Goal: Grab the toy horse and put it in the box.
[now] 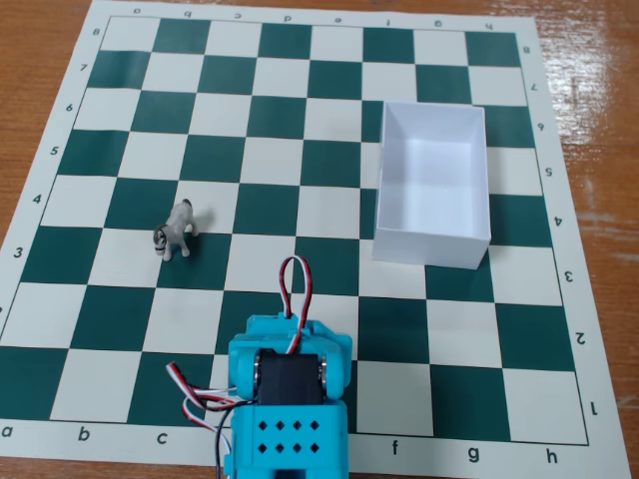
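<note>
The toy horse [176,230], a tiny whitish-grey figurine with dark markings, stands upright on the chessboard [285,160] at the left, around row 4. The white open-topped box [429,249] sits on the board's right half and looks empty. My turquoise arm [290,399] enters from the bottom edge at the middle, with its front end around [292,329]. It is well below and to the right of the horse and below-left of the box. The arm's housing hides the gripper's fingers, so I cannot see how the jaws stand. Nothing shows as held.
The green-and-white chessboard mat lies on a wooden table [599,60]. Red, white and black wires [292,284] loop out of the arm's top and left side. Open board squares lie between the horse, the arm and the box.
</note>
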Motion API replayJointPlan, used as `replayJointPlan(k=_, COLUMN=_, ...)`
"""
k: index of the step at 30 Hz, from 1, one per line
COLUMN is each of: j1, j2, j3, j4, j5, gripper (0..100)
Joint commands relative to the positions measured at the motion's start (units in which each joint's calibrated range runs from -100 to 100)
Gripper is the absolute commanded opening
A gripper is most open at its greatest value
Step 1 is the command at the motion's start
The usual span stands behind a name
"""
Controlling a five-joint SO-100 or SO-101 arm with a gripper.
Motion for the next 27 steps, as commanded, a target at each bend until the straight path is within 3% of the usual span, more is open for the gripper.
replayJointPlan(k=1, j1=1.0, j2=-0.4, j3=0.4, j4=0.1, j5=0.2, gripper=29)
replayJointPlan(k=23, j1=-1.6, j2=-0.3, j3=0.4, j4=-0.4, j5=0.1, gripper=29)
replayJointPlan(k=27, j1=-2.3, j2=6.1, j3=-6.0, j4=-1.3, j5=-1.0, gripper=29)
